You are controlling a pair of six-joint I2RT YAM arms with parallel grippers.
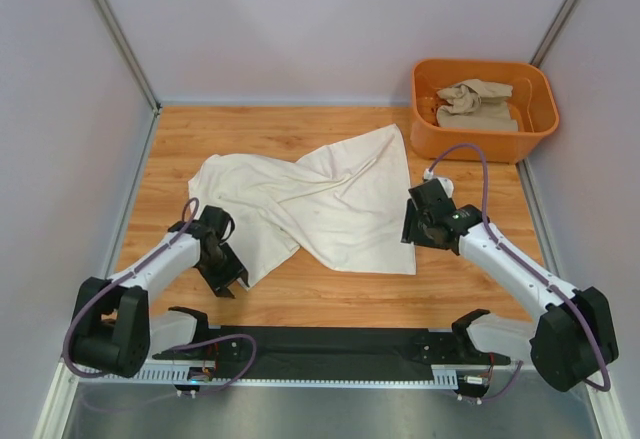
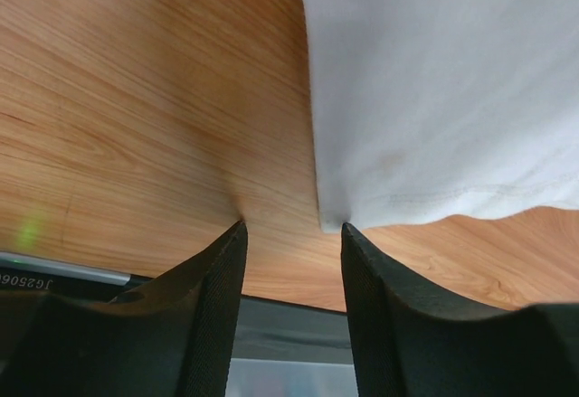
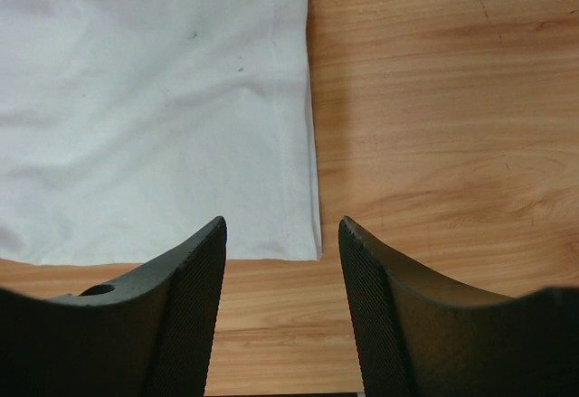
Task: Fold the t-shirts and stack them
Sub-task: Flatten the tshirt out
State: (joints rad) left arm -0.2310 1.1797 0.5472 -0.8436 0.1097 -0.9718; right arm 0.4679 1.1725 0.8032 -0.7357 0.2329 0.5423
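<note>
The cream-white t-shirt lies crumpled and partly folded over itself in the middle of the wooden table. The sandy beige t-shirt lies bunched inside the orange tub at the back right. My left gripper is open and empty, low over the table at the shirt's near-left corner; in the left wrist view that corner lies just ahead of the right fingertip. My right gripper is open and empty at the shirt's near-right edge; its corner lies between and ahead of the fingers.
White walls enclose the table on the left, back and right. A black strip with the arm bases runs along the near edge. Bare wood shows around the shirt.
</note>
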